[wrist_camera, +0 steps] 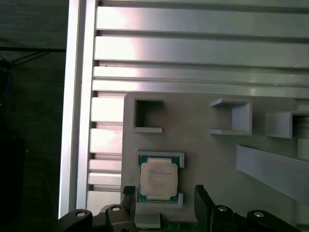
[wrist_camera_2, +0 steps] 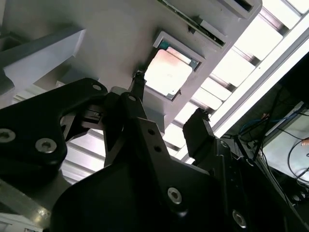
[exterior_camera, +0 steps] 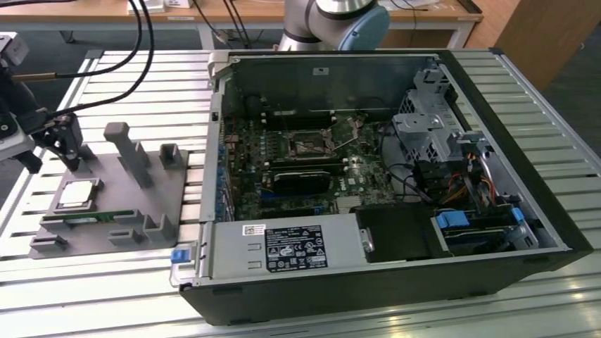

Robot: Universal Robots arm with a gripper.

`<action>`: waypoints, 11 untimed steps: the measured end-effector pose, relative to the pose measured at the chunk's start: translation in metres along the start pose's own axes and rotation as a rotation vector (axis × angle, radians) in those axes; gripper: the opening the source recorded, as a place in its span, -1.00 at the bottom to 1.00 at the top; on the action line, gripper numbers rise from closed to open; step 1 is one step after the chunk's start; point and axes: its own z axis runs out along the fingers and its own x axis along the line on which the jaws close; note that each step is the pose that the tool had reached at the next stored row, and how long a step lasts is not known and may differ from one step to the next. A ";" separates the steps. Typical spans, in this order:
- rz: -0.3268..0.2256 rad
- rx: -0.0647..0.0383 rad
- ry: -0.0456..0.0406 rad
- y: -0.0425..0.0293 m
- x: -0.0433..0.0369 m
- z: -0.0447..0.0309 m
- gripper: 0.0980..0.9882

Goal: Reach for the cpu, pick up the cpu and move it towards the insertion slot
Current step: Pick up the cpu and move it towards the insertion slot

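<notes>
The cpu (exterior_camera: 78,195), a flat silver square chip, lies in a shallow pocket of the grey fixture plate (exterior_camera: 131,204) at the exterior view's left. My gripper (exterior_camera: 58,150) hangs just beyond it, a little above the plate. It is open and holds nothing. In both wrist views the cpu (wrist_camera: 158,180) (wrist_camera_2: 166,72) sits in line with the gap of my gripper (wrist_camera: 164,192) (wrist_camera_2: 169,96), whose black fingers (wrist_camera_2: 198,123) are clear of it. The insertion slot (exterior_camera: 308,146), a dark square socket with a silver frame, sits on the board inside the open computer case.
The grey plate carries upright posts (exterior_camera: 127,151) and a green memory stick (exterior_camera: 89,217) in front of the cpu. The open case (exterior_camera: 469,211) takes up the middle and right of the slatted metal table (exterior_camera: 84,296). Black cables (exterior_camera: 141,42) hang at the back left.
</notes>
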 end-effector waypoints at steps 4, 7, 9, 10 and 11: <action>0.000 0.000 0.0000 -0.0004 0.0000 0.0056 0.25; 0.000 0.000 0.0000 -0.0006 -0.0001 0.0091 0.40; 0.000 0.000 -0.0001 -0.0008 -0.0001 0.0113 0.40; 0.000 0.000 -0.0001 -0.0008 -0.0001 0.0124 0.40; 0.000 0.000 0.0000 -0.0009 -0.0001 0.0134 0.40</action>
